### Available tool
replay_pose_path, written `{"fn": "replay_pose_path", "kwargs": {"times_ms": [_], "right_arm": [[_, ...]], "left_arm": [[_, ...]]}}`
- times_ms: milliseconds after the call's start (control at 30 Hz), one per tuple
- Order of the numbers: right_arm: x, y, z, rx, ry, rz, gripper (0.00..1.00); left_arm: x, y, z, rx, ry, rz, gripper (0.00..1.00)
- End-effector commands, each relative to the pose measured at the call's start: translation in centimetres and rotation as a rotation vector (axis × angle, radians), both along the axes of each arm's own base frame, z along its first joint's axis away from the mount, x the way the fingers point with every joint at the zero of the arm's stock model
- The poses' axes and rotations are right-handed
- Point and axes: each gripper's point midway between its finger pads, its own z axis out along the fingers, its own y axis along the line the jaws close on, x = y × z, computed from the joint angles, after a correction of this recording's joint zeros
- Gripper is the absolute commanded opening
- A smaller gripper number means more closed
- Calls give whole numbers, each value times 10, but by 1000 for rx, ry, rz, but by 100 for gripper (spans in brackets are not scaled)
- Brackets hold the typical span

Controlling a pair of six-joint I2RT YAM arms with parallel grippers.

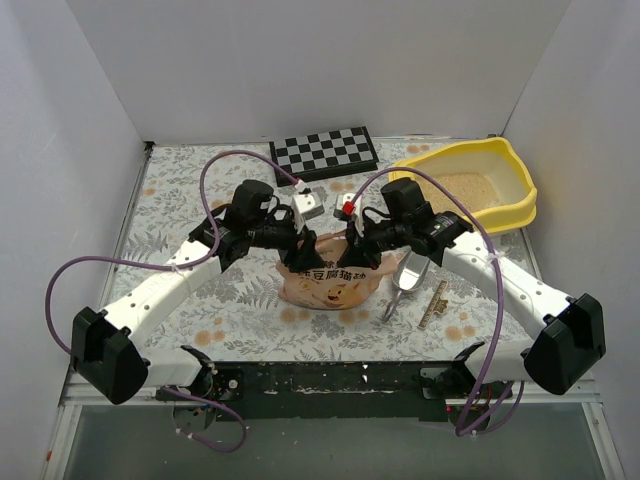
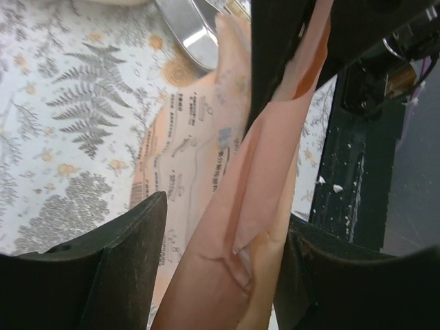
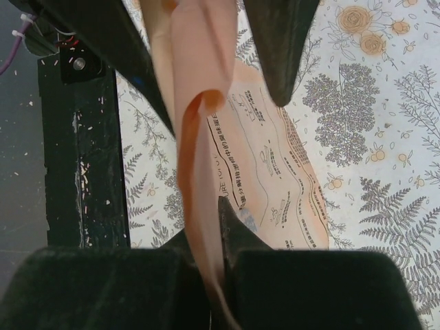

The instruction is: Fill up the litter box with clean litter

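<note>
my two claws meet over the middle of the desk (image 1: 170, 220), both at the crinkled top of the peach bag (image 1: 330, 285), which stands on the flowered cloth. my right claw (image 3: 218, 240) is narrow, pinched tight on a twisted fold of the bag's top. my left claw (image 2: 230, 213) is about half wide, with a thick fold of the same bag between its fingers (image 2: 130, 268). the fold lies against the 3 o'clock finger in my left wrist view, but a slit shows by the other fingertip, so i cannot tell whether this claw truly clamps it. the litter box (image 1: 505, 215) sits at 2 o'clock on the desk, well apart from the bag, and the clean litter (image 1: 465, 185) lies as a pale layer on its floor. a silver scoop (image 1: 405, 280) lies just at 3 o'clock of the bag, beneath my right arm, with its bowl toward 12 o'clock. a checkerboard (image 1: 325, 150) rests at 12 o'clock by the back wall. the small grey box (image 1: 310, 203) between the checkerboard and my claws is the mount on my left wrist.
</note>
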Motion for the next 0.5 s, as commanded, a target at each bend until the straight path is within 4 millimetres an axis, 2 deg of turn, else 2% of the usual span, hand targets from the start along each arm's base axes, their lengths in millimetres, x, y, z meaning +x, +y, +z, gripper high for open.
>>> {"fn": "replay_pose_path", "kwargs": {"times_ms": [0,67,133,233,333,433,467], "right_arm": [[5,7,23,78,-45,1,1],[7,9,23,83,-46,-3,1],[9,9,24,81,-46,-8,1],[10,10,27,86,-50,-11,1],[8,11,29,88,-37,-5,1],[8,12,30,84,-20,-1,1],[8,11,31,82,-22,-10,13]], "left_arm": [[-22,3,-14,40,25,-45,54],[-29,3,-17,49,39,-59,54],[-31,4,-20,69,35,-60,49],[-23,6,-27,104,4,-22,21],[-15,5,-37,130,-18,-5,2],[-8,3,-43,128,-48,10,0],[-3,4,-45,140,-65,26,0]]}}
